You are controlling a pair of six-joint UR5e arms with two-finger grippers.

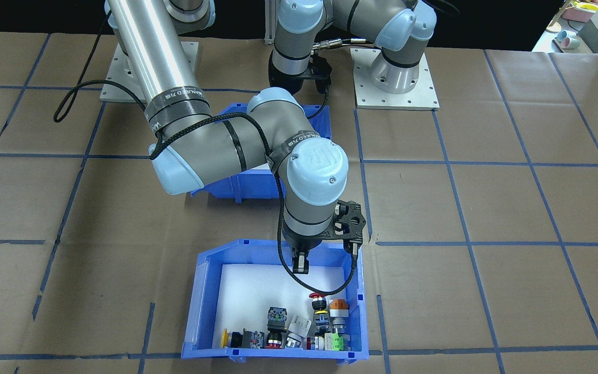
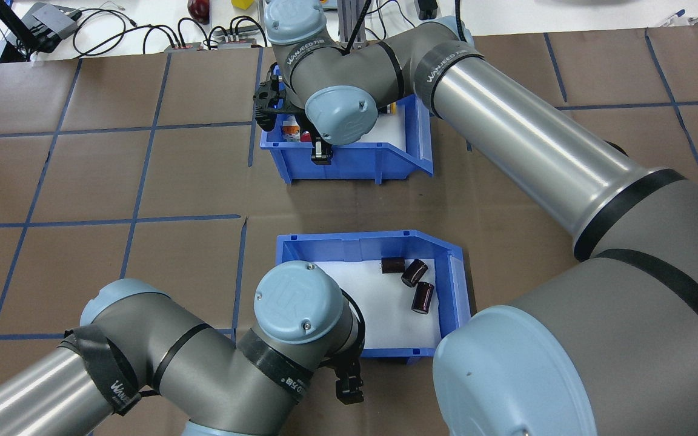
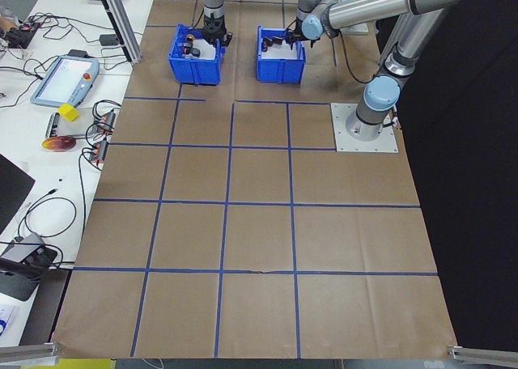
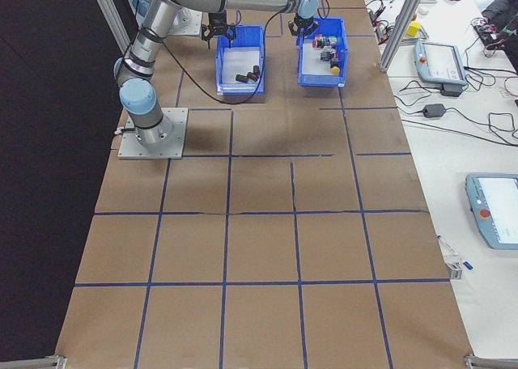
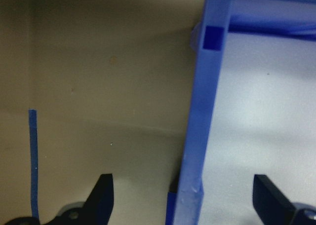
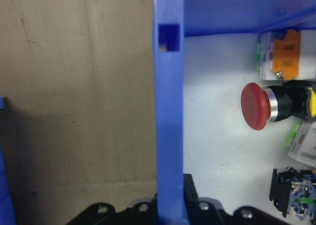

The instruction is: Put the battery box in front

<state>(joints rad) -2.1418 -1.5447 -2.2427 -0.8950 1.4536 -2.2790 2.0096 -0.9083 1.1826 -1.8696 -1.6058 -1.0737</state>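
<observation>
Left arm (image 2: 203, 363) comes in low from the near-left corner of the overhead view. Its elbow is folded and its wrist is turned down at the battery box's (image 2: 361, 239) wall nearest the robot.

The left end effector (image 2: 349, 383) is released. In the left wrist view you see its two black fingers (image 5: 103, 200) spread wide. The blue wall stands between them, one finger outside over the brown tabletop (image 2: 82, 181), the other over the white liner. Neither finger touches the wall.

Right arm (image 2: 537, 157) stretches long across the tabletop to the far bin, the switch bin (image 1: 198, 311), with its wrist pointing down at that bin's wall nearest the robot. The right end effector (image 1: 300, 265) is clenched on that wall; in the right wrist view the black fingers sit tight against both faces of the blue rim.

Battery box: blue plastic bin with a white foam floor. Its sloped cut-away side faces the robot's right. It sits flat on the tabletop, the nearer of the two bins to the robot, directly behind the switch bin and apart from it. Three dark cylindrical cells (image 2: 415, 281) lie close together toward the cut-away side.

The switch bin holds colourful push-button switches (image 1: 304, 327), bunched along its wall away from the robot.
</observation>
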